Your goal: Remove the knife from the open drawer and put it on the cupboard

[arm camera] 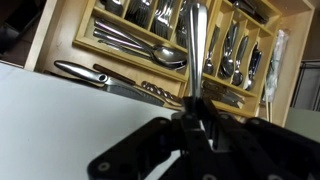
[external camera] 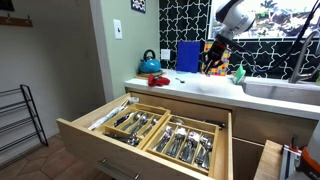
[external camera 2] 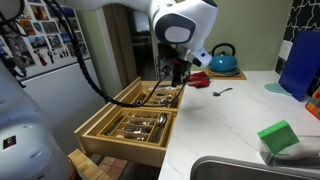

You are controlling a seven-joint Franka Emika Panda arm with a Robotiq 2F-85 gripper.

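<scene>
Nearest the wrist camera, the black, hard-edged gripper [arm camera: 195, 112] filled the bottom of the view, its jaws closed on the knife [arm camera: 195, 45]. This slim, straight strip of polished silver-grey metal ran up from the jaws towards the far edge of the picture. It hung clear of the open drawer [arm camera: 60, 40] below it, above the line where the drawer met the white worktop [arm camera: 60, 120].

The drawer was wide and shallow, of pale wood. Its wooden divider trays [external camera: 150, 125] held rows of shiny forks and spoons, and loose pieces lay along its left side. In an exterior view the gripper [external camera 2: 174, 72] pointed down at a slant. The arm [external camera 2: 182, 25] showed a rounded white joint above it, and dark cables looped off to the left.

The cupboard [external camera: 250, 135] had light wooden fronts under its smooth, flat worktop [external camera 2: 230, 120]. On it, just right of the gripper, lay a red item [external camera 2: 198, 80], then a small metal spoon [external camera 2: 222, 91]. Farther back stood a rounded teal kettle [external camera 2: 222, 60] and a blue cutting board [external camera 2: 300, 60]. A green sponge [external camera 2: 280, 135] sat near the sink [external camera 2: 240, 170].
</scene>
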